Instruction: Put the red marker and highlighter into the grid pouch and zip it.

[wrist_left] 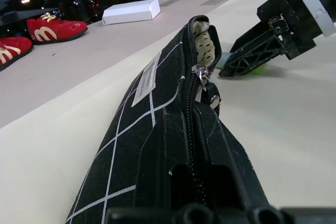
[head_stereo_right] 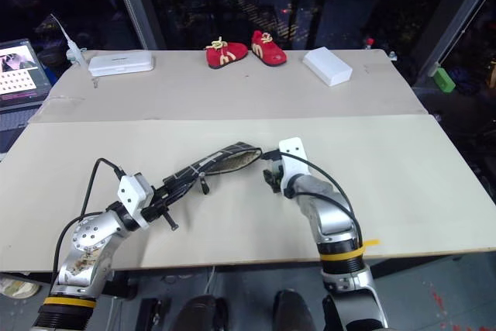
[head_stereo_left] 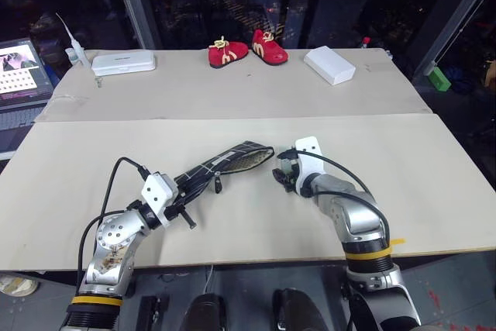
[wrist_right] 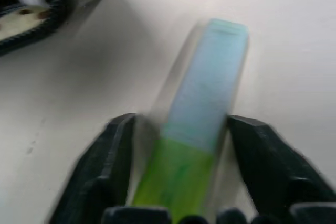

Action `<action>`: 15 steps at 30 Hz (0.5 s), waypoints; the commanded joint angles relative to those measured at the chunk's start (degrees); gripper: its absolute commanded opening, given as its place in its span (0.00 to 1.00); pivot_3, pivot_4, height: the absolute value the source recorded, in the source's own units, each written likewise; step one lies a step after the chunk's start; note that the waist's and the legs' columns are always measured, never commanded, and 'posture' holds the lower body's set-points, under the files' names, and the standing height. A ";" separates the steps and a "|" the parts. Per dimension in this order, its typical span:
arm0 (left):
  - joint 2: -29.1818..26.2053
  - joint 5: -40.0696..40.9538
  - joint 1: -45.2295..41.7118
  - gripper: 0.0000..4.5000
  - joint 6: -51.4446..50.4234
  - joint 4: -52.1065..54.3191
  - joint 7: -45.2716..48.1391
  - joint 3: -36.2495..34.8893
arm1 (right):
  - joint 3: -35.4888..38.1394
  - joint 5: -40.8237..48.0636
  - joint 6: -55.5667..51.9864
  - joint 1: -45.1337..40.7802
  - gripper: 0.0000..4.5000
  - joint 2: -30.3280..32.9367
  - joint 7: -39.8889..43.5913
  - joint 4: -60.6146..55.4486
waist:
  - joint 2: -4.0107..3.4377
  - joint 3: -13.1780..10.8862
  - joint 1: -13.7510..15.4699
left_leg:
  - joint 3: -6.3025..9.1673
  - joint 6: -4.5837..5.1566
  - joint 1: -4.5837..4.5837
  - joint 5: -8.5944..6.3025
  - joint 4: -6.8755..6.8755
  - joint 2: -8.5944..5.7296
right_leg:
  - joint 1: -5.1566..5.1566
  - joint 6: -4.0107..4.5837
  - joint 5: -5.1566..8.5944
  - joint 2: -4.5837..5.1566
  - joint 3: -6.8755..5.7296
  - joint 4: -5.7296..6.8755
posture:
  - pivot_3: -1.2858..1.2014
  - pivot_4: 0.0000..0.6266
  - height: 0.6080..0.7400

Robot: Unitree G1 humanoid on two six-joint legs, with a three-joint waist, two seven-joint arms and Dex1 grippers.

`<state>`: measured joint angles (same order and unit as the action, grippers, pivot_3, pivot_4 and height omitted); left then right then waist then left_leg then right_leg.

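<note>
I clamp the pouch (head_stereo_left: 225,163) in my left gripper (head_stereo_left: 177,205), mouth held open; right gripper (wrist_right: 178,174) fingers straddle the highlighter (wrist_right: 202,124), still apart from its sides.

No readable text anywhere. Grid pouch (wrist_left: 157,129) has a small white label (wrist_left: 146,78) w/ faint print, too small to make out. Laptop screen (head_stereo_left: 22,71) at the table's far left edge shows rows of tiny marks, illegible. Red shoes (head_stereo_left: 246,49) carry a yellow curved emblem, not a letter I can call for sure. Right white box blank; left one has a dark line of print on its lid, too small to read.
</note>
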<state>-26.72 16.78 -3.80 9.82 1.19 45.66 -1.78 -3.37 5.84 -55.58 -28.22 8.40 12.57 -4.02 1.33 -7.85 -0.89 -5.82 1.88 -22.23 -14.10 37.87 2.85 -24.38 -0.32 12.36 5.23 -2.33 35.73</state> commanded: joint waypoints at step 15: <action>0.02 0.47 -0.60 0.00 0.55 1.38 -0.06 -0.73 | -1.36 1.70 39.93 -2.80 0.24 20.57 28.83 0.21 | -0.07 -0.10 -0.04 | -0.01 0.06 -0.28 -0.03 -0.04 -0.04 | -0.23 -0.06 0.03 -0.04 0.01 -0.21 | 0.52 0.24 1.00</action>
<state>-26.67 16.84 -3.90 9.81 1.29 45.64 -1.88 -4.55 5.91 -23.08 -30.36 26.80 34.67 -0.87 1.25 -7.96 -0.93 -5.83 1.95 -22.52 -14.14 37.81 2.81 -24.60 -0.39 12.39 5.17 -2.33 35.47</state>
